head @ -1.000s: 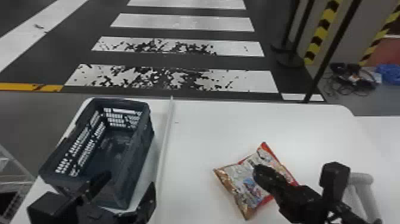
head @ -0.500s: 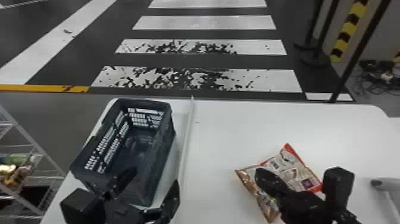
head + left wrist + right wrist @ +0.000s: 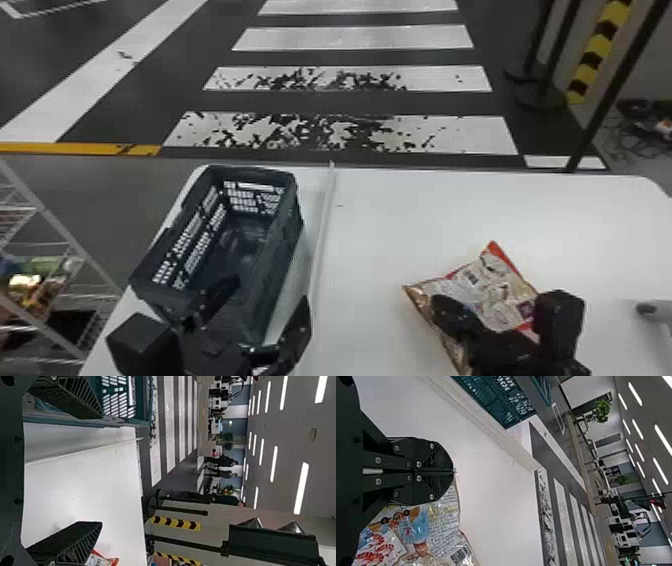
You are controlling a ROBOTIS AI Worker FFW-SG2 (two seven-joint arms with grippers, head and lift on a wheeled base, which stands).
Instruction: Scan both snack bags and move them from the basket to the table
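Your right gripper [image 3: 453, 471], fingers pressed together, is the nearer: the snack bag [image 3: 495, 297] lies on the worktop [image 3: 380, 240] just under it, mostly ahead and rightward. Your left gripper [image 3: 270, 291] is spread by the basket [image 3: 286, 245], so any regrasp looks like the right's.

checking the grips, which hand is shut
The right hand, at the snack bag: its fingers meet, while those of the left hand, near the basket, stand apart.

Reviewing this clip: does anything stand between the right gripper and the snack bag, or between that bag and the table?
Nothing visible does. The right gripper is right at the snack bag, with no object between bag and table.
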